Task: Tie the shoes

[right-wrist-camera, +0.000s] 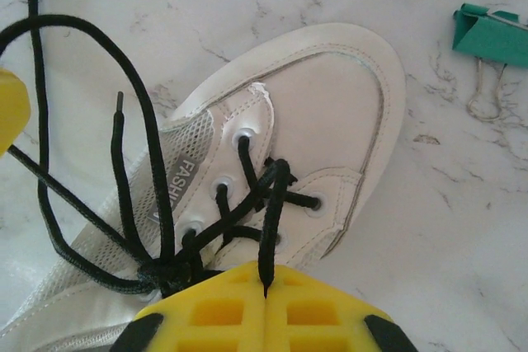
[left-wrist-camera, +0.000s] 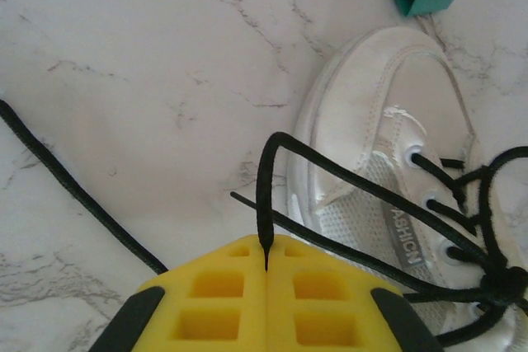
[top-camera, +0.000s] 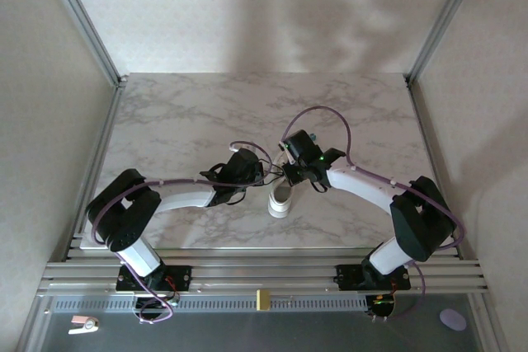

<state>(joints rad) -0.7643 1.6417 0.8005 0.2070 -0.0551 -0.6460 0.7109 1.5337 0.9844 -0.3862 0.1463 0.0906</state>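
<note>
The sneaker [top-camera: 280, 200] lies just near of my left gripper [left-wrist-camera: 266, 263] and right gripper [right-wrist-camera: 266, 284]; each is pinched tight on black lace [left-wrist-camera: 262, 191], both arms elbowed inward.

Two arms here, and they match: the left arm [top-camera: 177, 198] and right arm [top-camera: 363, 185] each show a white tube-like link between chunky black joint housings [top-camera: 124, 212]. Thin purple cables [top-camera: 346, 133] loop along both. A small green light [top-camera: 320, 157] glows on the right wrist. Up close, the left gripper [left-wrist-camera: 266, 257] and right gripper [right-wrist-camera: 266, 282] have bright yellow fingers [left-wrist-camera: 219, 294] moulded with square recesses, with black pieces [left-wrist-camera: 124, 323] at the outer edges.
</note>
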